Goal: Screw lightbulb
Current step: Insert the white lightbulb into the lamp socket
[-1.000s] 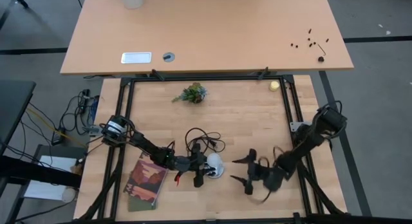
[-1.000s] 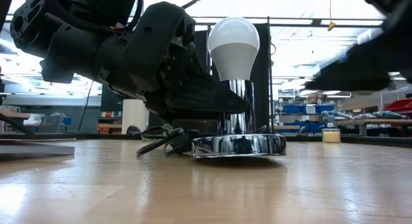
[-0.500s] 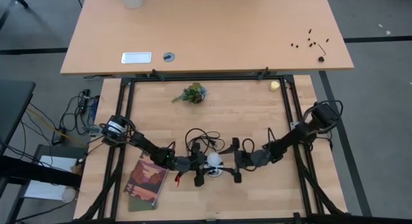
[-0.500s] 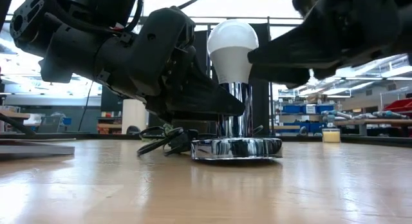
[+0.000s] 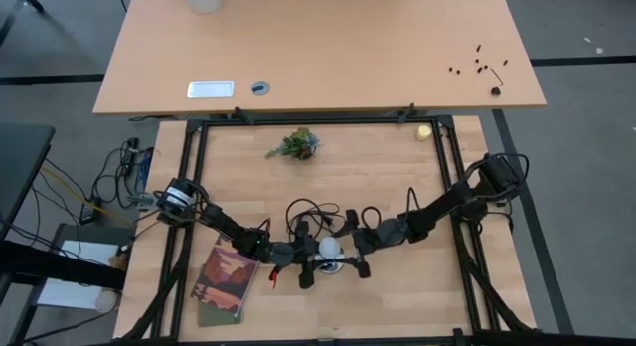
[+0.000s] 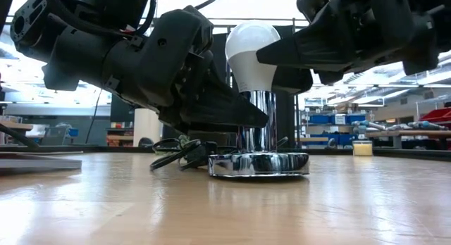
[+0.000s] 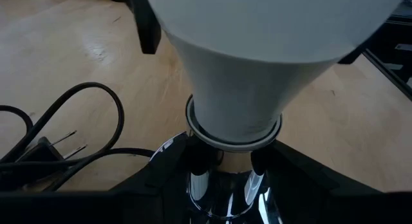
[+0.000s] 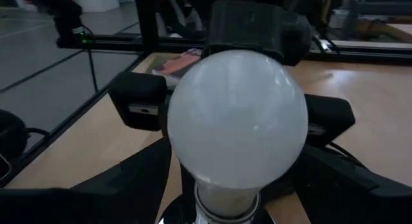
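The white lightbulb (image 6: 252, 51) stands upright in a chrome lamp socket (image 6: 258, 118), whose round base disc (image 6: 259, 162) rests flat on the wooden table. My left gripper (image 5: 310, 264) reaches in from the table's left and is shut on the socket's stem below the bulb. My right gripper (image 5: 354, 248) comes in from the table's right at bulb height. It is open, with one finger on each side of the bulb's globe (image 8: 237, 118); I see no touch. My left gripper pinches the chrome stem (image 7: 222, 185) of the socket between its two fingers (image 7: 161, 179), just under the bulb's neck. The fingers come nearly level from the table's left and lie across the upright stem. The socket stays upright with its base disc on the table.
A black cord with a plug (image 5: 308, 215) lies coiled behind the socket. A book (image 5: 227, 281) lies at the near left, a small plant (image 5: 296, 144) toward the far edge and a pale yellow round object (image 5: 424, 132) at the far right. A second desk (image 5: 318, 48) stands beyond the table.
My right gripper has swung from the near right toward the table's left, up to the bulb, and has turned, so that its fingers now stand on either side of the globe. Its gap looks unchanged. The bulb and socket have stayed in place.
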### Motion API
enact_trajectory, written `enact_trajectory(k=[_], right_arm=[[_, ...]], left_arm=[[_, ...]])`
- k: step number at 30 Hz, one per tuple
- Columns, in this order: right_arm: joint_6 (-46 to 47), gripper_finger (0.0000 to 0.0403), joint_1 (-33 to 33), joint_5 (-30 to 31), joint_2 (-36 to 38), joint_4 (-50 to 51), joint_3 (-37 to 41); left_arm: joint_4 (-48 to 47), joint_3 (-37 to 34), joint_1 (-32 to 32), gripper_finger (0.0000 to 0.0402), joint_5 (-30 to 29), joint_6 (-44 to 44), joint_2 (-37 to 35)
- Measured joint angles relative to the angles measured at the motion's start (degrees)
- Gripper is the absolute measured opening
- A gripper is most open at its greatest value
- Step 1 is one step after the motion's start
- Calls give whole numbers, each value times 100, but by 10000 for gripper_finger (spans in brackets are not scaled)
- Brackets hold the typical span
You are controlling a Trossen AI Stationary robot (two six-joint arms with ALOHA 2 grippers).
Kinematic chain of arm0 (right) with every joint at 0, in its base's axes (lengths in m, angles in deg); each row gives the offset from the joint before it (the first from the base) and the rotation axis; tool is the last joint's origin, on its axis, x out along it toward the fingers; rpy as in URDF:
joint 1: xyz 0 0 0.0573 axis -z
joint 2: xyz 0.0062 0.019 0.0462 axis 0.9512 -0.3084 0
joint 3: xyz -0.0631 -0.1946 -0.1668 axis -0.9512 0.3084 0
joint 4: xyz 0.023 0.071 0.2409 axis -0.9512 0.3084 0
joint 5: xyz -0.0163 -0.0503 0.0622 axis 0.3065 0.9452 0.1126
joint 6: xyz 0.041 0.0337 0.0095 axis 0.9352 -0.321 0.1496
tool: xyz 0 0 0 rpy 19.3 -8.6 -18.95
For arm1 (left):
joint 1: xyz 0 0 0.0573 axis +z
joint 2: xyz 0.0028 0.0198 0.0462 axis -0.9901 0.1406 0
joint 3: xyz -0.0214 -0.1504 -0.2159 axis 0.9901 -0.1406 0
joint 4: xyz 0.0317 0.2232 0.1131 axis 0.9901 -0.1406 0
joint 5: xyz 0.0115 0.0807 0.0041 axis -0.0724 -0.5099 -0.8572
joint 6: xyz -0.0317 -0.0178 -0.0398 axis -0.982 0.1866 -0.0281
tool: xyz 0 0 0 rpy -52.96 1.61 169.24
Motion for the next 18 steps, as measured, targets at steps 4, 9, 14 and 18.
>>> enact_trajectory(k=[4,9,14,18], right_arm=[[-76,308,92,-338,0,-12,-2],[-174,308,206,-808,-4,-39,-45],[-238,312,354,-1183,-137,-17,-247],[-232,320,447,-1496,-465,-91,-515]], left_arm=[[7,0,-2,188,31,17,0],[26,0,-8,188,182,22,0],[24,0,-7,188,178,20,0],[9,0,0,188,168,-11,0]])
